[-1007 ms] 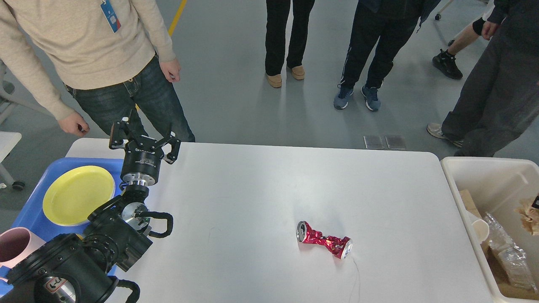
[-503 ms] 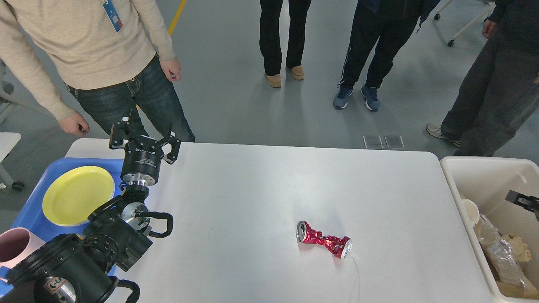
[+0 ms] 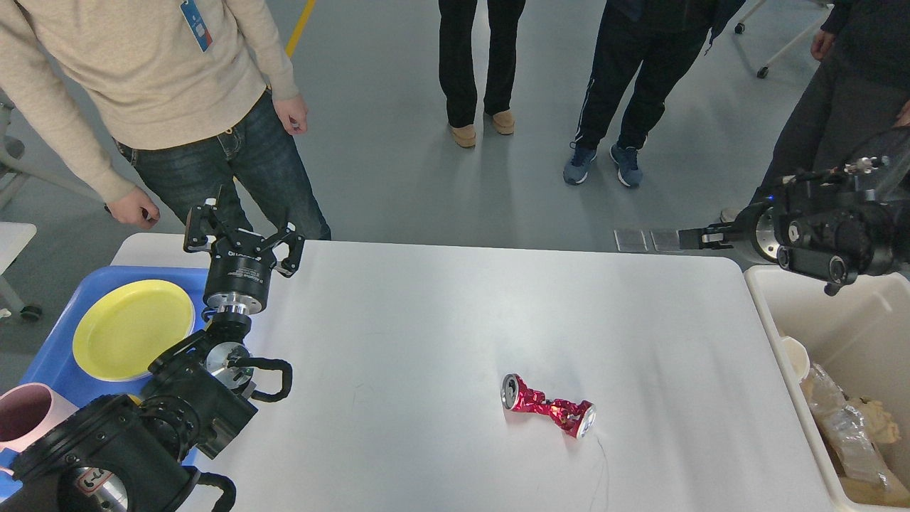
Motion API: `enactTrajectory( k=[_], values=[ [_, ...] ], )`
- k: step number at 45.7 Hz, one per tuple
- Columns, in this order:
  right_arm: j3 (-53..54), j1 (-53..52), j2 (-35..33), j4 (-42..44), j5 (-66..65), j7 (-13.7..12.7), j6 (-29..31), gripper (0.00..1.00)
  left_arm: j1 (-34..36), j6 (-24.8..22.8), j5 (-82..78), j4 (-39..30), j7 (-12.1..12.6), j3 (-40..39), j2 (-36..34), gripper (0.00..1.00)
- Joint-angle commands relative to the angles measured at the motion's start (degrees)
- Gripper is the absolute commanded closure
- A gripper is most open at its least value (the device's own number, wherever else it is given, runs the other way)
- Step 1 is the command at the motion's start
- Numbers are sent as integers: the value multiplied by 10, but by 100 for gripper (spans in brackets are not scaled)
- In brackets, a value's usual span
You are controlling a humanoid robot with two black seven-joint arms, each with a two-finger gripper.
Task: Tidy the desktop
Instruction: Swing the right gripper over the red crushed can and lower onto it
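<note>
The bench [image 3: 426, 320], a white top with rounded corners, fills the middle of the head view and is nearly bare. Only 1 stray thing lies on it: a crushed red can [image 3: 546, 411], on its side, right of centre and toward the near edge, well apart from both arms.

To the left, a blue tray [image 3: 43, 363] holds a yellow plate [image 3: 131, 328] and a pink cup [image 3: 25, 416]. To the right, a cream bin [image 3: 832, 299] beside the bench end holds crumpled wrappers and paper scraps [image 3: 849, 427].

The left gripper [image 3: 244, 238] hangs over the bench's far left corner, beside the tray, its jaws apart and holding nothing. The right gripper [image 3: 700, 237] sits above the far right corner near the bin; it shows edge-on, so I cannot tell whether its jaws are apart or together, and nothing is visible in them.

Judging by this, the tidying looks close to finished: dishes sorted into the tray, rubbish in the bin. What appears left is the can, which probably belongs in the bin, nearer the right arm.
</note>
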State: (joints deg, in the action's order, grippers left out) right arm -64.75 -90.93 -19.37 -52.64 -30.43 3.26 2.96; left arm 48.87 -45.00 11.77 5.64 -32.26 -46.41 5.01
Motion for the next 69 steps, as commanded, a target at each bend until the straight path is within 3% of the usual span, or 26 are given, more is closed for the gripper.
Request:
enactTrajectory(
  k=[1, 7, 21, 31, 34, 40, 49, 58, 69],
  values=[
    [-1, -63, 29, -69, -66, 2, 2, 0, 0, 0, 0, 0, 0, 0, 0, 4],
    [-1, -118, 59, -133, -105, 2, 13, 0, 0, 0, 0, 0, 0, 0, 0, 4],
    [12, -253, 93, -251, -118, 3, 142, 0, 0, 0, -1, 0, 0, 0, 0, 4],
    [110, -306, 85, -267, -111, 3, 358, 0, 0, 0, 0, 0, 0, 0, 0, 4],
    [141, -306, 79, -267, -109, 3, 387, 0, 0, 0, 0, 0, 0, 0, 0, 4],
    [156, -289, 80, -263, -109, -1, 377, 0, 0, 0, 0, 0, 0, 0, 0, 4],
    [152, -192, 110, -240, -112, -4, 286, 0, 0, 0, 0, 0, 0, 0, 0, 4],
    [147, -66, 172, -162, -129, -5, 224, 0, 0, 0, 0, 0, 0, 0, 0, 4],
    [142, 42, 201, -106, -180, -5, 163, 1, 0, 0, 0, 0, 0, 0, 0, 4]
  ],
)
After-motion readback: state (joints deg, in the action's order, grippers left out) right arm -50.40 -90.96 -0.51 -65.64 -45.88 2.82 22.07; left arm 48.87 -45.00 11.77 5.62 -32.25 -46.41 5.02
